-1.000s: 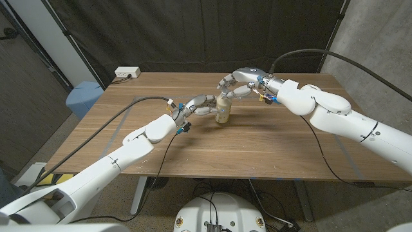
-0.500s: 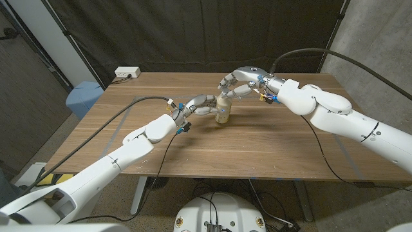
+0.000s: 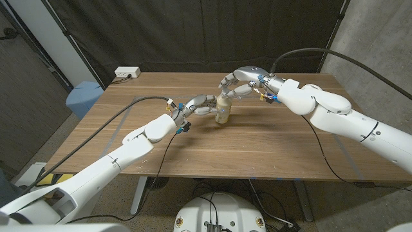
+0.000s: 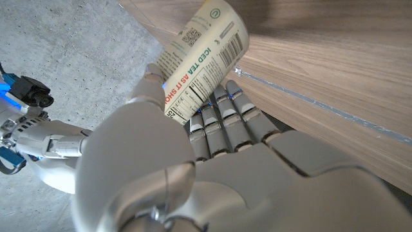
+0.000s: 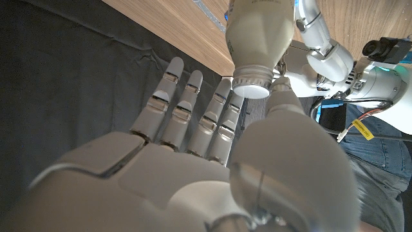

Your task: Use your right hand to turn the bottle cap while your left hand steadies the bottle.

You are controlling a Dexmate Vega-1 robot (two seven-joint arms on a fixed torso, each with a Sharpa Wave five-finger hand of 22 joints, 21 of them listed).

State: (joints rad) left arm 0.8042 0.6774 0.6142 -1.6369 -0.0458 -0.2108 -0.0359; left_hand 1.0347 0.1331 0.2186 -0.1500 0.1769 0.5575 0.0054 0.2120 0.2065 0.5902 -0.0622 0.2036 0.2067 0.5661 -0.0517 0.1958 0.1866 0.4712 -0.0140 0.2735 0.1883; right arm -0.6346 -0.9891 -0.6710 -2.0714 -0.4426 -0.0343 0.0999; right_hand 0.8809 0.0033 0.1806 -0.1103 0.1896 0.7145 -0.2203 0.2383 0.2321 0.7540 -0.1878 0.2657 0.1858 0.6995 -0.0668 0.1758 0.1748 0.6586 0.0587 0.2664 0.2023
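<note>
A white power strip (image 3: 127, 73) lies at the far left edge of the wooden surface (image 3: 257, 145), with a light blue bin (image 3: 82, 96) beyond that edge. The left robot hand (image 3: 196, 105) reaches across the surface to grip the small tan bottle (image 3: 223, 109) around its labelled body; the left wrist view shows fingers (image 4: 222, 125) wrapped on the label, which reads "ICED TEA". The bottle stands upright near the surface's middle, toward the far side. Above it the right robot hand (image 3: 239, 82) arches over the white cap (image 5: 252, 85), still partly open, thumb beside the cap, other fingers extended alongside.
</note>
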